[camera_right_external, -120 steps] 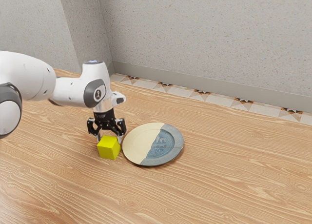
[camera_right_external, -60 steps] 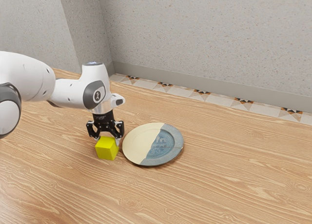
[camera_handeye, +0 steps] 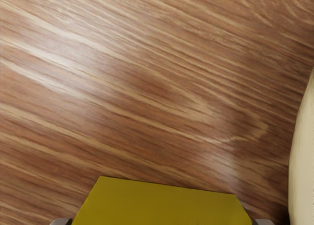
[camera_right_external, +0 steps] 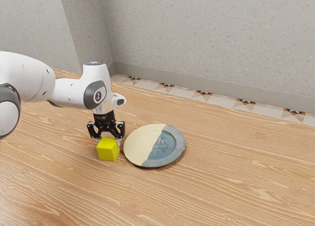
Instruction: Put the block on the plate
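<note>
Reaching down over the block, my black gripper has a finger on each of two opposite sides of it and is shut on it. The yellow block is low at the tabletop, just off the plate's rim on the exterior view's left; whether it touches the wood I cannot tell. The round plate, part cream and part blue-grey, lies flat with nothing on it. In the wrist view the block is at the lower edge between the fingertips of the gripper, and the plate's cream rim shows beside it.
The wooden table extends around the block and plate. Beyond its far edge are a patterned tile strip and a speckled wall.
My fingers have come closer together onto the block, which has shifted slightly toward the exterior view's left along with the gripper. The plate has stayed put.
</note>
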Available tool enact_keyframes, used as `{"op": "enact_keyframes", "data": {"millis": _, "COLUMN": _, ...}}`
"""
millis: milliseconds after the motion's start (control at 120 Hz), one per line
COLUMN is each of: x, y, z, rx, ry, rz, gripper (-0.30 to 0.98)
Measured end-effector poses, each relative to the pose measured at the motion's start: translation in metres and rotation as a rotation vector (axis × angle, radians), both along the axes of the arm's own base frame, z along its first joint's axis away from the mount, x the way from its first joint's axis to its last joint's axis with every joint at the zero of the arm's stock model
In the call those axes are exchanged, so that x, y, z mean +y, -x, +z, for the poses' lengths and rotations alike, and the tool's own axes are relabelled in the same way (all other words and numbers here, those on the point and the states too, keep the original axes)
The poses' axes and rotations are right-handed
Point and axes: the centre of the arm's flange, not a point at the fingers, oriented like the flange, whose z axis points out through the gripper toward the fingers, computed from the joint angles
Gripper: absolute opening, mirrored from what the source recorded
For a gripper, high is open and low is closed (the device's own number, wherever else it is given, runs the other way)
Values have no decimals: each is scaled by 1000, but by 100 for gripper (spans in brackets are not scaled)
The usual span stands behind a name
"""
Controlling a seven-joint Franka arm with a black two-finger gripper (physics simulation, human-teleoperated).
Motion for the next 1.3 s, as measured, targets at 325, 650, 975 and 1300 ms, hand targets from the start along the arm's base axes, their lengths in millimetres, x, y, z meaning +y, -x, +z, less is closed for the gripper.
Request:
{"op": "enact_keyframes", "data": {"millis": 325, "x": -8, "y": 2, "z": 29, "rx": -27, "ry": -25, "rz": -18, "gripper": 30}}
{"op": "enact_keyframes", "data": {"millis": 650, "x": -75, "y": -1, "z": 67, "rx": -61, "ry": -53, "rz": -113, "gripper": 34}}
{"op": "enact_keyframes", "data": {"millis": 975, "x": -147, "y": -26, "z": 65, "rx": -90, "ry": -67, "rz": -190, "gripper": 33}}
{"op": "enact_keyframes", "data": {"millis": 1300, "x": -175, "y": -49, "z": 41, "rx": -85, "ry": -65, "rz": -205, "gripper": 36}}
